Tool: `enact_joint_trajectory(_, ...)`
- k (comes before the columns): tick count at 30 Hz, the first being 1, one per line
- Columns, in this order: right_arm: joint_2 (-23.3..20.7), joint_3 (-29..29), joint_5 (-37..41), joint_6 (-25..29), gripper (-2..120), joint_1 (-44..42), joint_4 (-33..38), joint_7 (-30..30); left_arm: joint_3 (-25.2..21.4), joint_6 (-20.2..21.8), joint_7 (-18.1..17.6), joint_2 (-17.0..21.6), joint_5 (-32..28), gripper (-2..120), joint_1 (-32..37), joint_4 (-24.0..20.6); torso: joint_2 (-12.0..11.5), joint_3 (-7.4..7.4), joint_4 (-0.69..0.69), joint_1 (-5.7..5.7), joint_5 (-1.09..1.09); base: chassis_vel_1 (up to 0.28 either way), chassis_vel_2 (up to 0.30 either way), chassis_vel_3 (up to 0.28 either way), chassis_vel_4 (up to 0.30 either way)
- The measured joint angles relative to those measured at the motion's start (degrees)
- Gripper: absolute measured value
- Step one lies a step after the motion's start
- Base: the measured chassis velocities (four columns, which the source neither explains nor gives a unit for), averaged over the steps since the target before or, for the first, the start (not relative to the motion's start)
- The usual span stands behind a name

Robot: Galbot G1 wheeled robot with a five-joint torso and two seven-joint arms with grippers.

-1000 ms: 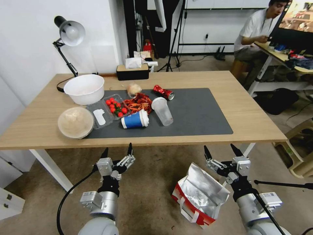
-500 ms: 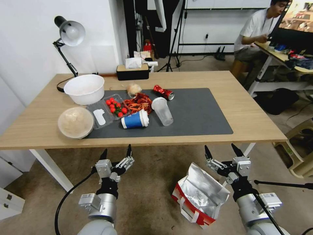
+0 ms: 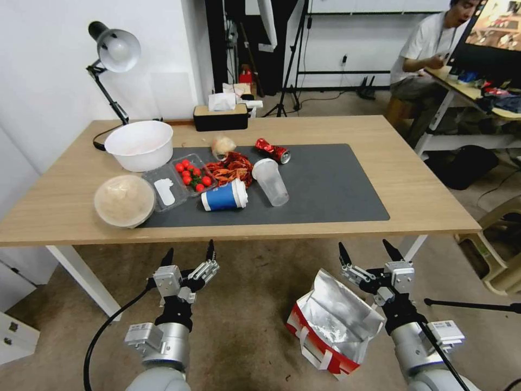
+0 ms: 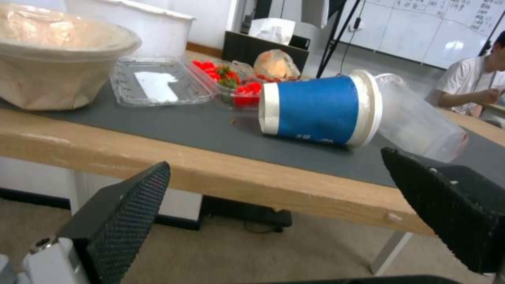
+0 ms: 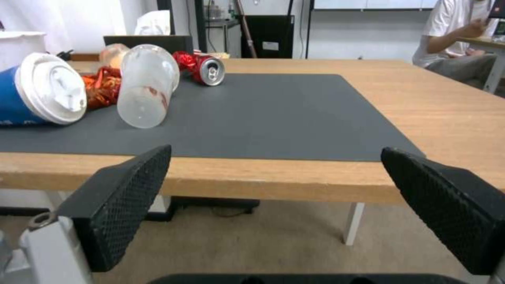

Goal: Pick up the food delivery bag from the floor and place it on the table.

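In the head view, the boxy red-and-white food delivery bag with silver foil lining (image 3: 332, 326) is sitting on the worn brownish-grey carpet floor (image 3: 249, 320) in the lower right of the frame, in front of the near edge of the long light-wood table (image 3: 429, 190). Its foil mouth is gaping upward and toward the table, and its long axis is running diagonally from the upper left toward the lower right; white strap handles are hanging at its near red side. The right claw (image 3: 363, 254) is hovering released just beyond the bag's far top edge, fingers spread wide, while the left claw (image 3: 188, 253) is waiting equally spread at lower left, well apart from the bag.

The wrist views are looking level across the tabletop instead. The left wrist view is facing a toppled blue paper cup with a white lid (image 4: 318, 109) on the dark grey mat (image 4: 173, 122), framed by the left claw's (image 4: 274, 185) parted black fingers. The right wrist view is facing a tipped clear plastic cup (image 5: 144, 86) and a crushed red can (image 5: 202, 69), with the right claw (image 5: 276, 173) equally wide.
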Motion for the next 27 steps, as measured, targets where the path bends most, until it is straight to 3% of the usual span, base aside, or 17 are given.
enact_joint_trajectory(27, -0.07, -0.19, 0.17, 0.42, 100, 0.35, -0.30, -0.06, -0.74, -0.20, 0.13, 0.63, 1.05, 100, 0.58, 0.07, -7.61, -4.30, 0.00, -3.32, 0.00, 0.000, 0.000, 0.000, 0.000)
